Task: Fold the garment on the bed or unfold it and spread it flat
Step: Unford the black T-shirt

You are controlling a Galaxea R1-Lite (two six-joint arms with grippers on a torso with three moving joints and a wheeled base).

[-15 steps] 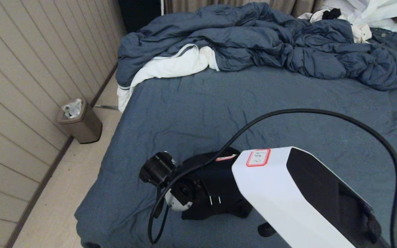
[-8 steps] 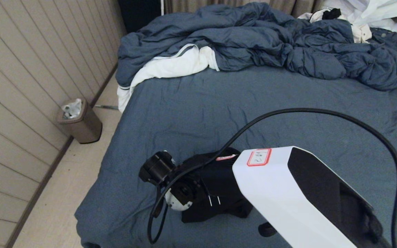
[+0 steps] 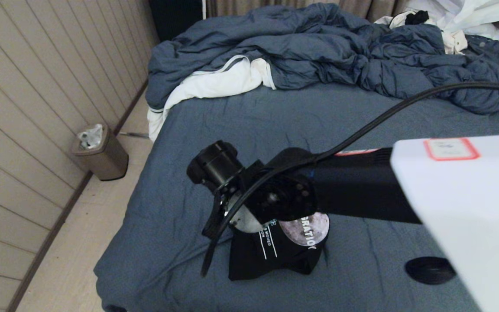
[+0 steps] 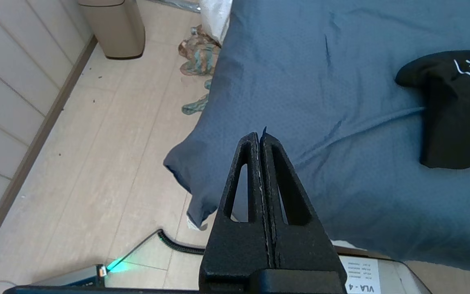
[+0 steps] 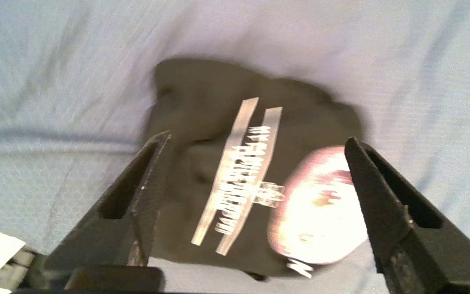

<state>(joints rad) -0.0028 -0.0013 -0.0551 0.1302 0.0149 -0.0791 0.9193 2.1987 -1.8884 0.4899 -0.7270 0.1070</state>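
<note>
The garment (image 3: pixel 275 255) lies as a small folded black bundle near the front left of the bed (image 3: pixel 319 130), its moon print and white text lines facing up. My right gripper (image 5: pixel 257 138) hovers just above the garment (image 5: pixel 202 134), pointing down at it. It is open, with nothing between the fingers and the print showing in the gap. In the head view the right wrist (image 3: pixel 249 195) hides the bundle's far part. My left gripper (image 4: pixel 259 132) is shut and empty over the bed's near-left corner (image 4: pixel 186 171), with the garment (image 4: pixel 455 114) off to its side.
A puffy blue-grey duvet (image 3: pixel 319 47) and a white cloth (image 3: pixel 215 82) are heaped at the far end of the bed. A brown bin (image 3: pixel 100 151) stands on the floor by the panelled wall. Crumpled cloth (image 4: pixel 196 53) and a coiled cable (image 4: pixel 178 245) lie on the floor.
My right gripper has opened and lifted off the garment, which stays on the sheet with its moon print now uncovered. The left gripper has stayed shut.
</note>
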